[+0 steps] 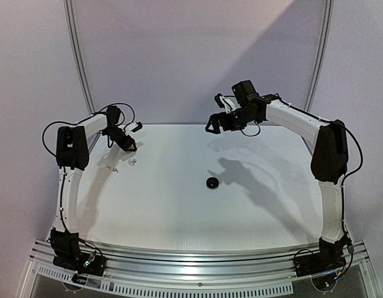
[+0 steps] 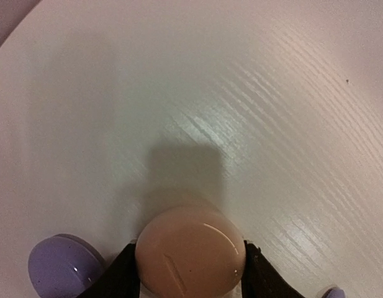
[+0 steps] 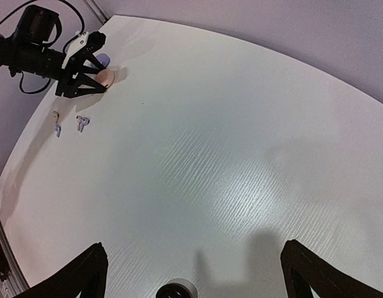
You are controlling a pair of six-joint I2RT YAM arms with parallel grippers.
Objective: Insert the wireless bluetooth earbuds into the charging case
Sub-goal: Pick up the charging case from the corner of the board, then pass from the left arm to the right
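Observation:
A tan round charging case [image 2: 190,261] lies on the table between the black fingers of my left gripper [image 2: 190,251], which touch it on both sides. From the right wrist view the same case [image 3: 106,76] shows at the left gripper's [image 3: 92,68] tips. Four tiny earbuds [image 3: 81,123] lie a little nearer on the table; from above they appear as pale specks [image 1: 132,162]. A black round case [image 1: 211,182] stands mid-table. My right gripper [image 1: 214,126] hangs high over the far middle of the table, open and holding nothing, its fingers [image 3: 85,273] wide apart.
A lavender puck [image 2: 58,267] sits just left of the tan case, almost touching the left finger. Another lavender bit [image 2: 333,292] peeks in at the lower right. The table's straight far edge [image 1: 179,125] runs close behind both grippers.

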